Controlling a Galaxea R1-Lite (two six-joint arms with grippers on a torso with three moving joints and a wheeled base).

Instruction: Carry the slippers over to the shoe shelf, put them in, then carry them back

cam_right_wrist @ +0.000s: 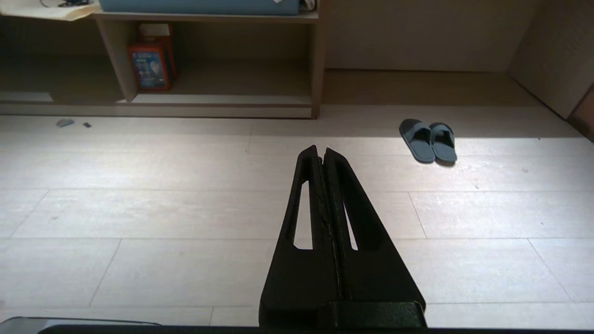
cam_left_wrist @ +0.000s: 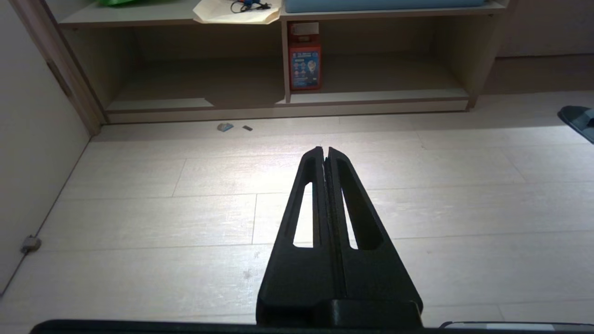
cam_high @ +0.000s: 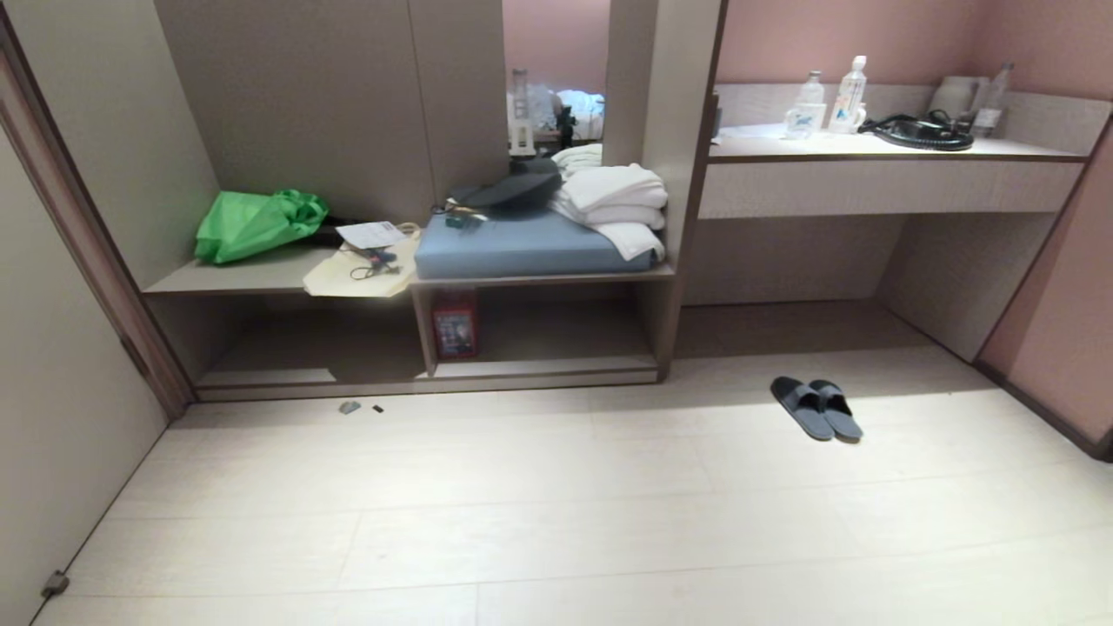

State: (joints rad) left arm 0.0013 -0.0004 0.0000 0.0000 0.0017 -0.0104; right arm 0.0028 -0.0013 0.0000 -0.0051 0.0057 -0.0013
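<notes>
The dark grey slippers (cam_high: 816,408) lie side by side on the pale floor at the right, in front of the desk recess; the right wrist view shows the slippers (cam_right_wrist: 429,141) too, and one toe (cam_left_wrist: 580,119) shows in the left wrist view. The shoe shelf (cam_high: 556,343) is the low cubby under the blue cushion, with a pale base board; the shoe shelf (cam_right_wrist: 241,76) also shows in the right wrist view. My left gripper (cam_left_wrist: 324,149) and right gripper (cam_right_wrist: 321,148) are both shut, hold nothing and hang over bare floor, well short of the slippers. Neither arm shows in the head view.
A red box (cam_high: 455,328) stands at the shelf's left divider. The bench top holds a blue cushion (cam_high: 522,248), white towels (cam_high: 613,204), a green bag (cam_high: 252,224) and papers. Small scraps (cam_high: 350,406) lie on the floor. A wall (cam_high: 52,409) runs along the left.
</notes>
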